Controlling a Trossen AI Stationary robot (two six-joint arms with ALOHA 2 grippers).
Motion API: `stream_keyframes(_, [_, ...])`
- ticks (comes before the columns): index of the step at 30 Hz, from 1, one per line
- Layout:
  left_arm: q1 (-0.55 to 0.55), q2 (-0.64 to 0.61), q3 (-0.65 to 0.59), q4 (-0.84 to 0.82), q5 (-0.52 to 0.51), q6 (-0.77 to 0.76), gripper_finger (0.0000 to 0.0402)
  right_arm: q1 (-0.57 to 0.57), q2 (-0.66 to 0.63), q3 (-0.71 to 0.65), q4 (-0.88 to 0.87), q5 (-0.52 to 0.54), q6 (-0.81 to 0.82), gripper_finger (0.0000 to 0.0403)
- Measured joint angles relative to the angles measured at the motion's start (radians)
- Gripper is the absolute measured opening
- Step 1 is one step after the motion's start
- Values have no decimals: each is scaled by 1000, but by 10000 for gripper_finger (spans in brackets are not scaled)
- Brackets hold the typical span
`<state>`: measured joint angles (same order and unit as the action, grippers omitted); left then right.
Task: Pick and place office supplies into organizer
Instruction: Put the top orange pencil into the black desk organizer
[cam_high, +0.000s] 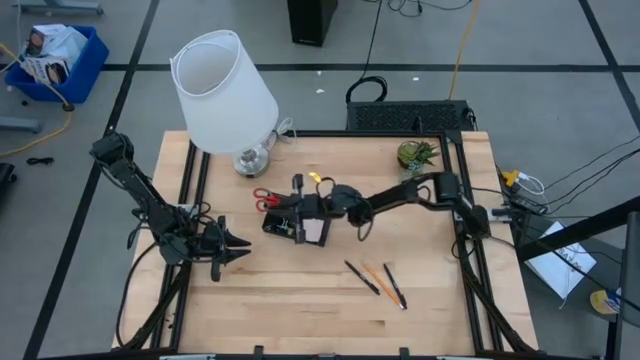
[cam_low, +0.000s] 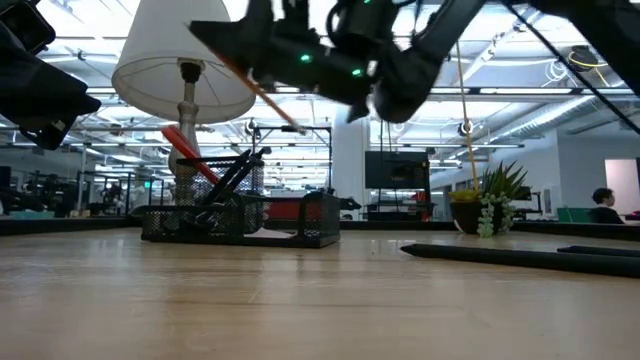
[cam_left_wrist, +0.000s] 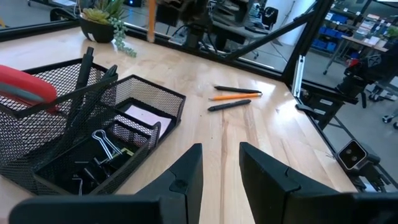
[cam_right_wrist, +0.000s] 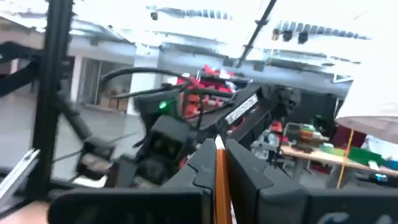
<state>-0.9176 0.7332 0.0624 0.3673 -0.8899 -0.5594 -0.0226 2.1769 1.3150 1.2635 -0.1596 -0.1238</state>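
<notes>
Right wrist view shows the right gripper (cam_right_wrist: 216, 163) jaws clamping an orange pencil (cam_right_wrist: 221, 186) above the organizer (cam_high: 298, 222); left gripper (cam_high: 240, 247) jaws stand narrowly apart, empty.

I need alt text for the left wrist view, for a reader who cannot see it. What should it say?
A black mesh organizer on a wooden table holds red-handled scissors, black pens, binder clips and a pink sticky-note pad. The left gripper hangs slightly open nearby. Beyond lie two black pens and an orange pencil.
</notes>
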Motion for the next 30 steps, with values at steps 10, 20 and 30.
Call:
stream_keyframes(10, [0, 0, 0, -8, 2, -5, 108, -44, 126, 187, 21, -29, 27, 15])
stream_keyframes(20, [0, 0, 0, -37, 2, -19, 108, -65, 130, 271, 13, -81, 27, 15])
stream_keyframes(30, [0, 0, 0, -32, -12, -7, 108, -74, 130, 278, 10, -81, 2, 15])
